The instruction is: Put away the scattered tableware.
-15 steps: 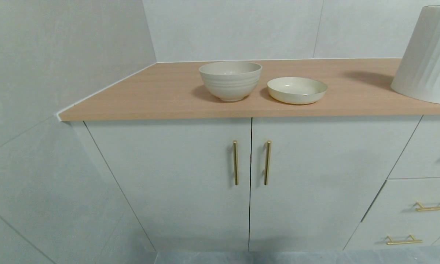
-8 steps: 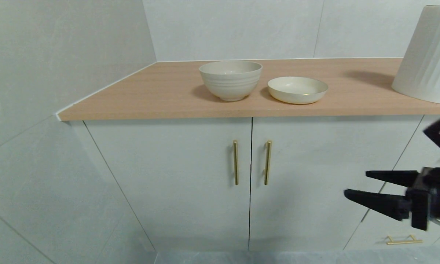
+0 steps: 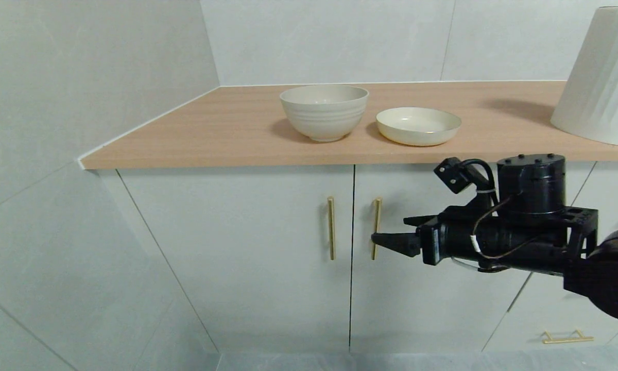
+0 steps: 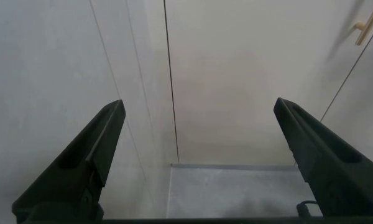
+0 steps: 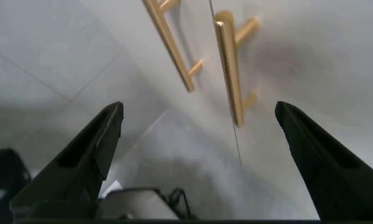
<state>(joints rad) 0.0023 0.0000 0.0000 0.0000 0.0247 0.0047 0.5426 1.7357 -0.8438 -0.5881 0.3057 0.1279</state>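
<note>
**Lining up on the cupboard handle**

Head view: the bowl (image 3: 323, 112) and the shallow dish (image 3: 418, 125) are seen side by side on the countertop (image 3: 211, 139), above the closed cabinet doors (image 3: 237, 257). The right gripper (image 3: 397, 231) is held level just beside the right door's handle (image 3: 375, 228), whose long axis is upright.

Right wrist view: its fingers (image 5: 99, 149) are spread wide, with that handle framed between them but not yet enclosed.

Left wrist view: the left gripper (image 4: 199, 107) is likewise parted and holds nothing.
</note>
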